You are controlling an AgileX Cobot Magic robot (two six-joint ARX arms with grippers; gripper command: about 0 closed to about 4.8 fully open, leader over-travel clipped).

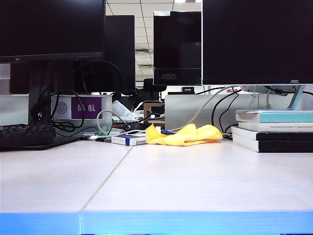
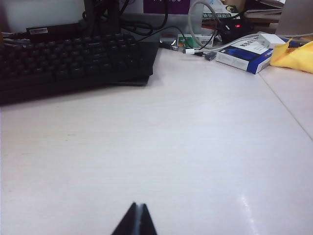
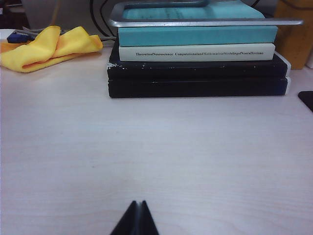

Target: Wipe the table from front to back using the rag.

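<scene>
Exterior view: the rag (image 1: 183, 135) lies bunched at the back of the table (image 1: 195, 181), between a small white-and-blue box (image 1: 128, 140) and a stack of books (image 1: 274, 131), with cables just behind it. No arm shows in this view.

Left wrist view: left gripper (image 2: 137, 220) low over bare desk top, jaws pressed together, nothing held. Keyboard (image 2: 73, 63) ahead of it; rag well off toward the far corner, past the seam (image 2: 288, 110).

Right wrist view: right gripper (image 3: 137, 218) likewise pressed together and empty, facing the books; rag beyond and to one side.

Step in hand, as judged: reach and pick up the rag. Either gripper must spread its jaws first, then come down on a raised fold near the cloth's middle, clear of the cables behind. The right arm looks to have the plainer path.

Room: the centre and front of the table are bare up to the light blue front edge (image 1: 195, 223). Back strip is crowded; a wipe running front to back should stop short of box, books and cables.
</scene>
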